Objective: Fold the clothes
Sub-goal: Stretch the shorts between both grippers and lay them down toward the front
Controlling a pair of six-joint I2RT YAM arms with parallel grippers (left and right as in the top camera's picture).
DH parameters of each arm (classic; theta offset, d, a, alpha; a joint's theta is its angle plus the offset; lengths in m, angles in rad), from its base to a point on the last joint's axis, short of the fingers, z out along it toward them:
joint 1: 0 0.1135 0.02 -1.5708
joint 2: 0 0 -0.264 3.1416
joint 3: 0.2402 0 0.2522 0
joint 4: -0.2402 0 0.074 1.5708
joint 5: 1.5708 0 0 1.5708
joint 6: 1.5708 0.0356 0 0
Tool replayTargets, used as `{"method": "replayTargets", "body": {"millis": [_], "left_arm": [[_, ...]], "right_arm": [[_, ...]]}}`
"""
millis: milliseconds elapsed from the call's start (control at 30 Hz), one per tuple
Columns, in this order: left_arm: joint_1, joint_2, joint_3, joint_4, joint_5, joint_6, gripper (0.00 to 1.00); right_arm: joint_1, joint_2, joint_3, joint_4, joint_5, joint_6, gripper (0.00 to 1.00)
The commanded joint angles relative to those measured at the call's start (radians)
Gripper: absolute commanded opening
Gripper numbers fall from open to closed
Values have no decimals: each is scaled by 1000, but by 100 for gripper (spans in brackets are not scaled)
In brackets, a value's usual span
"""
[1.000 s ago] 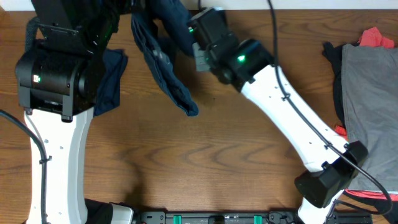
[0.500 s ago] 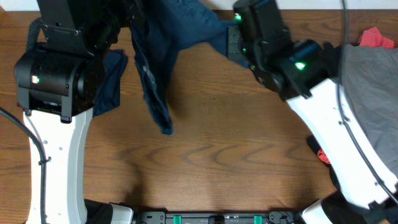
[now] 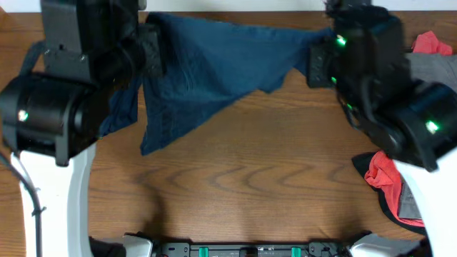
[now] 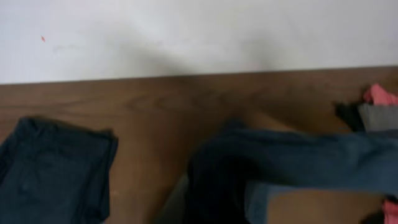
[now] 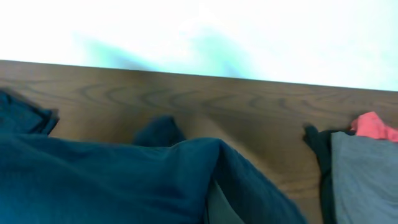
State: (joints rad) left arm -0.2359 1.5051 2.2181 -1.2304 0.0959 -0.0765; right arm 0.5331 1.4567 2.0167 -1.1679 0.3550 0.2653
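Brown wood-grain table (image 3: 243, 171) is seen in all views, evenly lit, grain running left to right. Plain white wall (image 4: 199, 37) is met directly at the far edge; faint soft shadows are cast on it. Black rail (image 3: 243, 250) with green parts is fitted along the near edge.

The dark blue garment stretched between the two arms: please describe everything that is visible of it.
The dark blue garment is soft, wrinkled cloth, spread wide above the table. The left tool and the right tool are shut on its upper corners, so its top edge runs nearly straight. The lower edge sags unevenly, one long corner hanging near the left tool.
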Motion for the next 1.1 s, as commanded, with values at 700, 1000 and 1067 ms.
{"method": "replayTargets", "body": {"millis": [700, 1000, 1067], "left_arm": [[5, 317, 11, 569, -4, 64, 6], [10, 322, 58, 820, -71, 69, 6], [10, 310, 87, 771, -71, 69, 6]], "right_arm": [[-293, 285, 84, 513, -114, -255, 1], [-343, 302, 235, 645, -119, -283, 1], [-348, 302, 288, 584, -119, -309, 1]]}}
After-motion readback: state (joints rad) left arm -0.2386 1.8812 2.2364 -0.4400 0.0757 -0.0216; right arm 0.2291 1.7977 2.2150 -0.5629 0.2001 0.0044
